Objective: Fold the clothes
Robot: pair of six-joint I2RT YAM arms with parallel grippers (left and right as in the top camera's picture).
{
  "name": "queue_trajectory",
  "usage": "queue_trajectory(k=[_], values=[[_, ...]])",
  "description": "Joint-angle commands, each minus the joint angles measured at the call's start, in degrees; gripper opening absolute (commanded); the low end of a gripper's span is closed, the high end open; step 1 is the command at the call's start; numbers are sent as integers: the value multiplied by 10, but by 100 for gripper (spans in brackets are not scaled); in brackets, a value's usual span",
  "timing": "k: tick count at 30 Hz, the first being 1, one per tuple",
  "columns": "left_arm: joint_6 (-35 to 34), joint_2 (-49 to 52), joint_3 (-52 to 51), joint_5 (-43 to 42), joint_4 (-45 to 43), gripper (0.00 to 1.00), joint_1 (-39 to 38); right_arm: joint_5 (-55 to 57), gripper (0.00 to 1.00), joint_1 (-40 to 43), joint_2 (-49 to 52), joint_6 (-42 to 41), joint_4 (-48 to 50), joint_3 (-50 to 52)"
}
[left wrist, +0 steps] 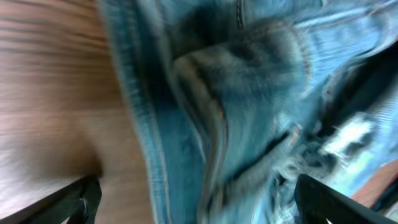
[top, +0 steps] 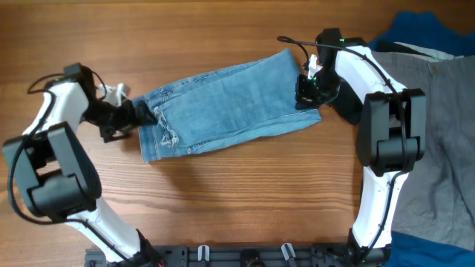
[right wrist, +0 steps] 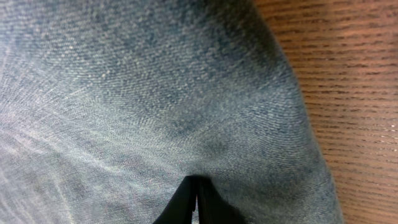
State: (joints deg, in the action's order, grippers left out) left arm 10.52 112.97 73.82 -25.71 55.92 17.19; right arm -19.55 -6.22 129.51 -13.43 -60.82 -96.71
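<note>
Mid-fold. Jeans (top: 230,104) lying diagonally across middle of table (top: 223,200), already doubled over. Left gripper (top: 136,115) at bunched left end, fingers (left wrist: 81,198) apart, straddling denim. Right gripper (top: 306,90) at right end, fingers (right wrist: 186,202) together, apparently pinching cloth. Next: close left, lift both ends evenly, fold across.

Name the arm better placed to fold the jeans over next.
Right, probably: the right end effector is pinched shut on the jeans; the left end effector sits open at the other end.
</note>
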Motion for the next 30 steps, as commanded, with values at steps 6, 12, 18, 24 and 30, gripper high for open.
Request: queue_trajectory(k=[6, 12, 18, 24, 30], values=[[7, 18, -115, -34, -115, 93, -64, 59, 6, -2, 29, 13, 6, 24], [-7, 18, -148, -34, -163, 56, -107, 59, 6, -2, 29, 13, 5, 24], [-9, 18, -147, -31, -147, 81, -84, 59, 6, -2, 29, 13, 1, 24], [-23, 17, -138, -58, -130, 100, 10, 59, 6, -2, 29, 14, -7, 24], [48, 17, -138, -165, -116, 100, 71, 59, 6, -2, 29, 14, -10, 24]])
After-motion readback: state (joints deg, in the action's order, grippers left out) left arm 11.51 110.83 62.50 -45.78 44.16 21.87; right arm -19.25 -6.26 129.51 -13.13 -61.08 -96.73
